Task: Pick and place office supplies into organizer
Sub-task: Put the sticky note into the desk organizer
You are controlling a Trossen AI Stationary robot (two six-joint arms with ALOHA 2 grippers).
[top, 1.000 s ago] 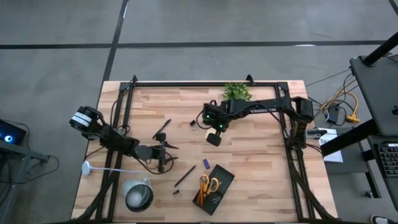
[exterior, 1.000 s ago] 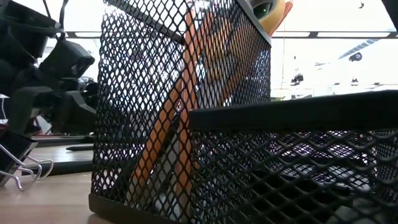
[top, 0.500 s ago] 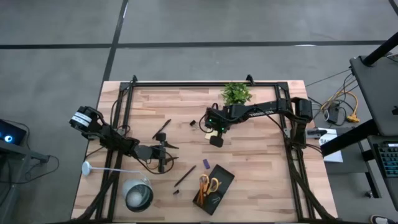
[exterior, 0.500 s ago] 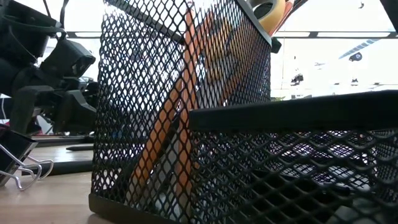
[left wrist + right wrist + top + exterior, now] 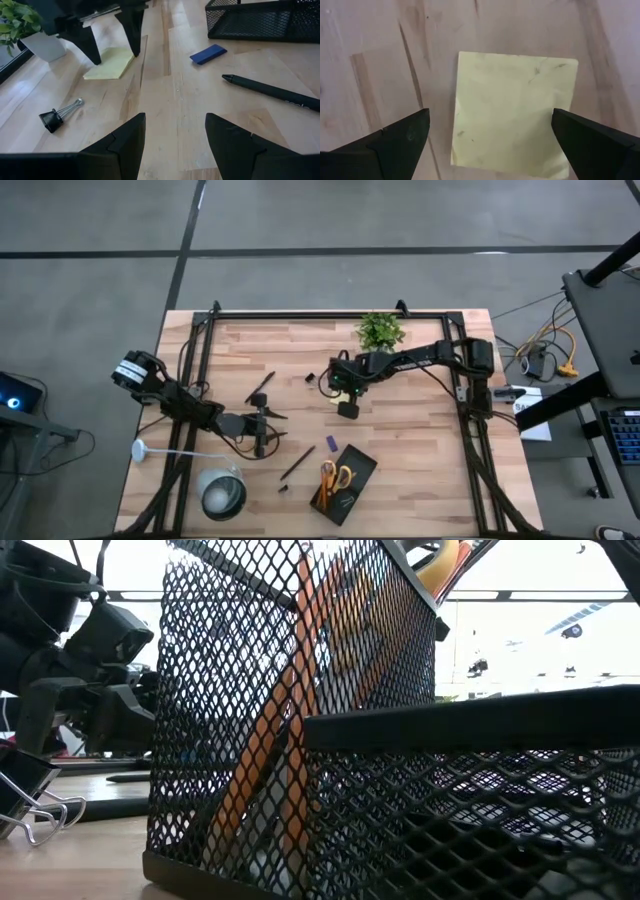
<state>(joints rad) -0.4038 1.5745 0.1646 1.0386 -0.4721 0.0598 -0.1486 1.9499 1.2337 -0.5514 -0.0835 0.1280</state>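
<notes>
The yellow sticky-note pad (image 5: 512, 115) lies flat on the wood. My right gripper (image 5: 490, 114) hangs open over it, pointing steeply down, one finger on either side. The left wrist view shows the same pad (image 5: 109, 64) between those two dark fingers (image 5: 131, 30). Seen from above, my right gripper (image 5: 343, 395) covers part of the pad. My left gripper (image 5: 262, 425) waits open and low at the table's left, with nothing between its fingers (image 5: 125, 145). The black mesh organizer (image 5: 343, 480) stands near the front edge and holds yellow-handled scissors (image 5: 335, 477) and orange pencils (image 5: 265, 740).
Loose on the table are a blue piece (image 5: 208, 53), a black pen (image 5: 272, 91), a second pen (image 5: 262, 383), a binder clip (image 5: 56, 116) and a small black piece (image 5: 283, 489). A potted plant (image 5: 380, 330) stands at the far edge and a round lamp (image 5: 222, 492) at front left.
My right gripper has sunk toward the sticky-note pad and tipped to point more steeply down, rolling a little as it went. Its fingers stay open.
</notes>
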